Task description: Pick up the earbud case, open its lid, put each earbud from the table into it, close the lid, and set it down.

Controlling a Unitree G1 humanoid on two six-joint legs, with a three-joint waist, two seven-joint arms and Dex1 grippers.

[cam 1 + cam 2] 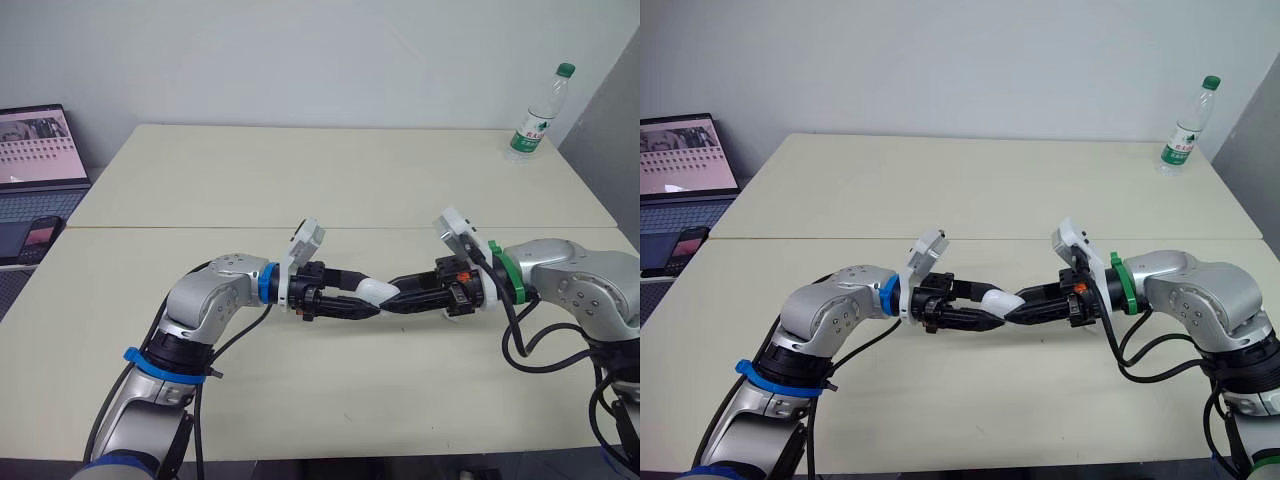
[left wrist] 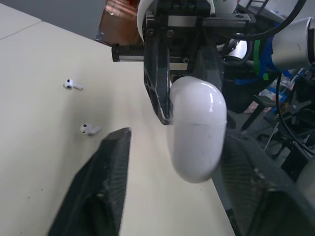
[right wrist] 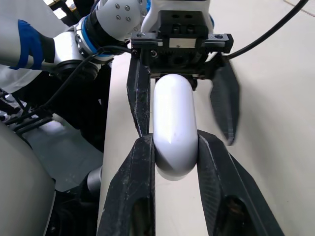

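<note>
Gripping the white earbud case (image 2: 197,132) across its sides, the right gripper (image 3: 174,139) is pinching it tight between both black fingers, lid shut along its seam. The left gripper (image 1: 362,298) is facing it head-on with its fingers spread wide around the case's other end. One finger is sitting close beside the case and the other is standing clearly apart, so it is not gripping anything. The case is hanging well above the table (image 1: 300,180), at the front middle where the two grippers are meeting. Two loose earbuds, one (image 2: 73,85) and another (image 2: 89,129), are lying on the tabletop near each other, apart from the case. The cream table is showing a seam running across it. A water bottle (image 1: 538,115) is standing upright at the far right corner. A laptop (image 1: 38,150) with its screen lit and a phone (image 1: 35,238) are sitting off the table's left side. A plain pale wall (image 1: 300,50) is running behind.
</note>
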